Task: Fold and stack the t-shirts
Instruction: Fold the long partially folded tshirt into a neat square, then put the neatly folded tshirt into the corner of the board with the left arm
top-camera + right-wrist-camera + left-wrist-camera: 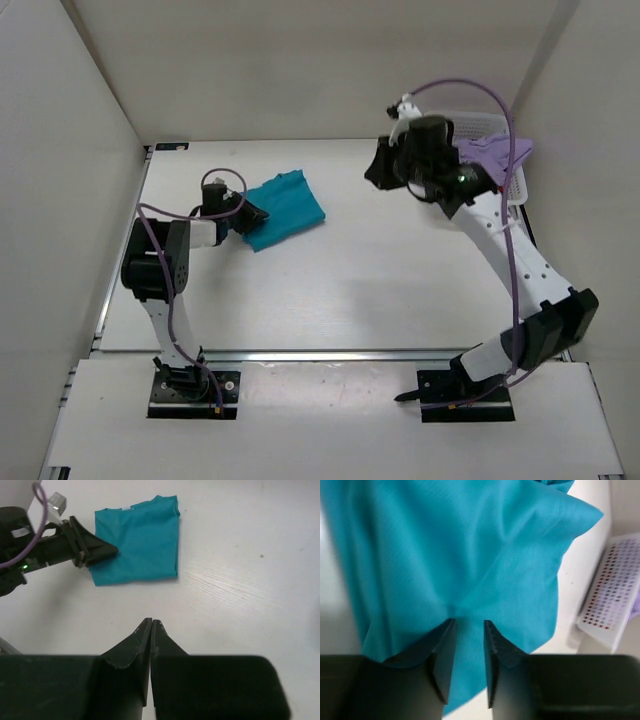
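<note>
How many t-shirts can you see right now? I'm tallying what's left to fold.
2. The teal t-shirt lies folded on the table by the left gripper; a lavender t-shirt drapes over the white basket at far right. More may be hidden inside.

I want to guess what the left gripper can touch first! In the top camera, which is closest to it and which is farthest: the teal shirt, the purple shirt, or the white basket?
1. Teal t-shirt: right at the left gripper, on the table's left half.
2. and 3. Lavender t-shirt and white basket: both far right, shirt draped over basket, too close to call.
</note>
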`<state>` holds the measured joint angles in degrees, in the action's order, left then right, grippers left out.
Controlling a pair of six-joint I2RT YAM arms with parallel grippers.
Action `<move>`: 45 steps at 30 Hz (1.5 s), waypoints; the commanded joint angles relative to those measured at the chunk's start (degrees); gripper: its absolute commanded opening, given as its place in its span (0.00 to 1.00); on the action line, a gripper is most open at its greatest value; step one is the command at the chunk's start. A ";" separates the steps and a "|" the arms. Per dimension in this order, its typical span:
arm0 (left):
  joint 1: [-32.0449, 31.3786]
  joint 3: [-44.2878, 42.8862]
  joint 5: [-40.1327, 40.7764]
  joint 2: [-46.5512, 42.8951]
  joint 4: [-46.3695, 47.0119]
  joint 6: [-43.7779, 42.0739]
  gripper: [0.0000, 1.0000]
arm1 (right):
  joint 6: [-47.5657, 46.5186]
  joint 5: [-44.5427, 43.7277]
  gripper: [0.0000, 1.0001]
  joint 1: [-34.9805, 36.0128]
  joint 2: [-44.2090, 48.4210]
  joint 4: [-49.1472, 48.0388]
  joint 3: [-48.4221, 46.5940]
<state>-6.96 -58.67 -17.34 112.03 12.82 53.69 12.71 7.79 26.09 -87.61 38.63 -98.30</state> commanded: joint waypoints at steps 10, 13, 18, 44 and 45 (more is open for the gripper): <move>3.35 14.56 0.28 -23.52 4.08 -1.04 0.94 | 8.92 5.65 0.03 4.14 15.36 -24.65 44.41; 6.07 12.71 2.30 -22.30 -1.54 -5.52 0.99 | 9.96 6.53 0.08 5.55 18.88 -26.32 50.82; 6.87 7.89 3.54 -16.50 -8.32 -12.89 0.99 | 11.28 7.94 0.26 5.82 24.76 -29.14 59.52; 17.12 -30.26 0.73 9.17 -18.70 -10.18 0.00 | 11.72 16.72 0.29 3.36 11.69 -38.28 63.94; 18.46 -31.31 0.82 9.43 -19.66 -11.40 0.00 | 11.81 17.51 0.28 3.44 10.54 -38.28 63.94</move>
<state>1.37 -86.15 -17.65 122.61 -3.66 43.86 24.23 22.46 29.85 -75.11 4.25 -34.11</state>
